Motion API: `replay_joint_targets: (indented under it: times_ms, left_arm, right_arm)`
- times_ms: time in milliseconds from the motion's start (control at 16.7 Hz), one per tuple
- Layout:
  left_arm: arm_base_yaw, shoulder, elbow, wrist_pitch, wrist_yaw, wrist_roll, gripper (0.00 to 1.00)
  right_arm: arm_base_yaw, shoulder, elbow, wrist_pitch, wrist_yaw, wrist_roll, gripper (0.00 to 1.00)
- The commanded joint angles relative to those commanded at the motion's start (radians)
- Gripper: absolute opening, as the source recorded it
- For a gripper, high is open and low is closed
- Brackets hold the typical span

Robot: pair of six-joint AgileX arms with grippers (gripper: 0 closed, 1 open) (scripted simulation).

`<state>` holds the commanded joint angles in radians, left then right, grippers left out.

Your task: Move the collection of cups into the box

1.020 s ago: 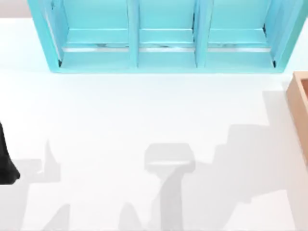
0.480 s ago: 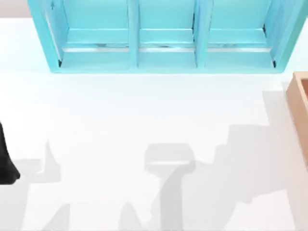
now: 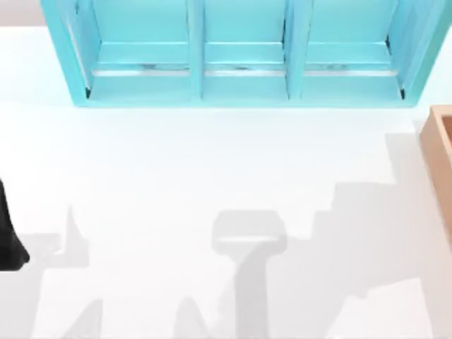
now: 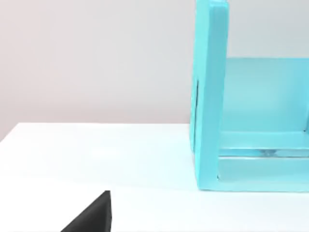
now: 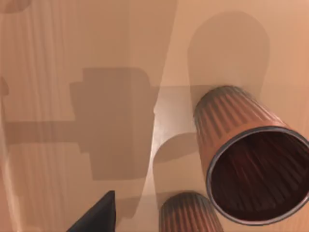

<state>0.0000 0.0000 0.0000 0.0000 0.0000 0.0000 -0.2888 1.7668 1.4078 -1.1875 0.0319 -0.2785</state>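
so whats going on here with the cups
Both cups already sit inside the tan wooden box, seen from the right wrist camera looking down into it. In the top view the box's edge shows at the table's right side, and the left arm is parked at the left edge. A turquoise shelf unit stands at the back.

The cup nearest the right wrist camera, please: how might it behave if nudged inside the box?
The cup has a round tapered body, so on its side it would probably roll in a curve. Its ribbed sides may give some grip. It looks rigid and empty, likely light, sliding easily on the box's smooth wood.
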Motion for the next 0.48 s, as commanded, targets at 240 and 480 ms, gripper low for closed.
replay_joint_targets:
  times_ms: [240,480]
  left_arm:
    - [0.000,0.000,0.000,0.000,0.000,0.000,1.00]
    - [0.000,0.000,0.000,0.000,0.000,0.000,1.00]
  right_arm:
    - [-0.003,0.022,0.159,-0.153,0.001,-0.004,1.00]
    - [-0.005,0.025,0.366,-0.340,0.000,-0.004,1.00]
